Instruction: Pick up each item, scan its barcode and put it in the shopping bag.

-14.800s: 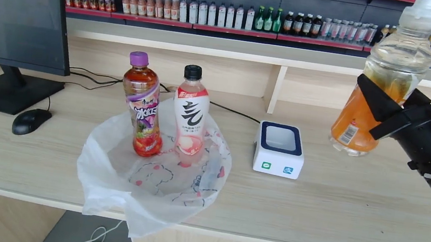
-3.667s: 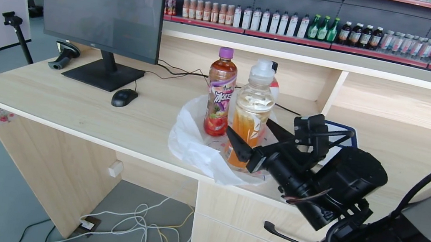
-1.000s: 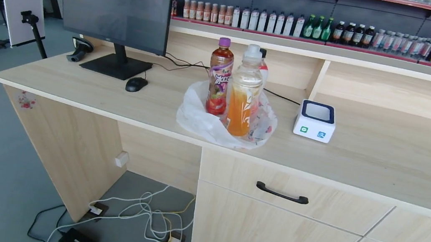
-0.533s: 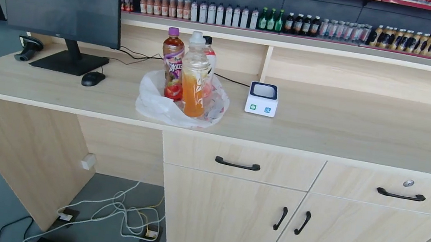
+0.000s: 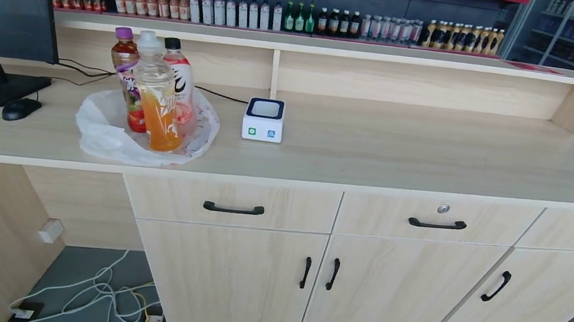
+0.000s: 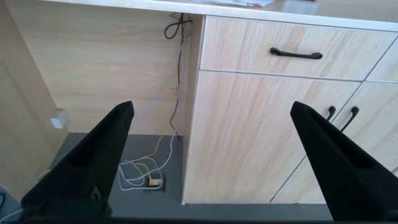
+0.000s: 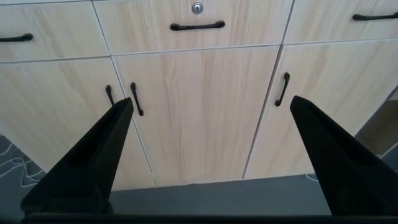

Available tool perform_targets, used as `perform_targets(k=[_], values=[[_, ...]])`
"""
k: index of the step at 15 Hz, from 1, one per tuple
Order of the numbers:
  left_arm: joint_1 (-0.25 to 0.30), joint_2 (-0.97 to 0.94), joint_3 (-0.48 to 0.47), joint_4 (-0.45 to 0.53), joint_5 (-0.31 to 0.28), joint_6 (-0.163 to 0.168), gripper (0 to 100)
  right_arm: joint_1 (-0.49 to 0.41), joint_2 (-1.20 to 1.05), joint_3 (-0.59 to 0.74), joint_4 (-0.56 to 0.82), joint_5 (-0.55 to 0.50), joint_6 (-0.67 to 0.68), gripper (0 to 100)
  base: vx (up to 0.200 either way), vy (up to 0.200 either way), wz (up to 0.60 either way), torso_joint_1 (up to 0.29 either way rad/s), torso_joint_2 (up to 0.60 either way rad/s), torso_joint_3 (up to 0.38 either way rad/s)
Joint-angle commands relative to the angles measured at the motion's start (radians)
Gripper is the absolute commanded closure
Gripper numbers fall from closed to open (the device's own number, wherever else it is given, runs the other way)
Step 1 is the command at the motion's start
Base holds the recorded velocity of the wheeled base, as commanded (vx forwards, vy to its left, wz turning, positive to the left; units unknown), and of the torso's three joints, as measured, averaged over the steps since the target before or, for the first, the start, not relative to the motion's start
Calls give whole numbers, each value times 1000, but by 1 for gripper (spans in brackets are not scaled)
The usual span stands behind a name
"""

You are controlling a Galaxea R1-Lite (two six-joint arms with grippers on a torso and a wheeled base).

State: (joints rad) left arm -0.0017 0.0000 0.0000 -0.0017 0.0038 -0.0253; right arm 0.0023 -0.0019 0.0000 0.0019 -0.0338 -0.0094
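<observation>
Orange bottle (image 5: 159,109) stands upright, axis vertical, in the shopping bag (image 5: 98,135).

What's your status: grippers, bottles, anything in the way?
Left gripper open, empty; right gripper open, empty; both facing cabinet doors. Three bottles upright in bag. Nothing blocking; scanner beside bag.

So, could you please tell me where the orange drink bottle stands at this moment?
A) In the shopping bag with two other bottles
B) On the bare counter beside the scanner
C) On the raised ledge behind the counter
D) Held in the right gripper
A: the orange drink bottle stands upright in the white shopping bag, in front of the purple-capped bottle and the black-capped bottle, apart from the scanner.
</observation>
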Motion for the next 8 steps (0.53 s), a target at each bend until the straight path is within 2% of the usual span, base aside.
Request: perform_targets(k=[1,2,5,8], values=[[0,0,0,0,1,-2,0,1,2,0,0,0,-1,0,0,0,0,0,0,0],[2,0,0,0,1,-2,0,1,2,0,0,0,0,0,0,0,0,0,0,0],[0,0,0,0,1,1,0,1,2,0,0,0,-1,0,-200,0,0,4,6,4],[0,0,0,0,1,1,0,1,2,0,0,0,-6,0,0,0,0,0,0,0]])
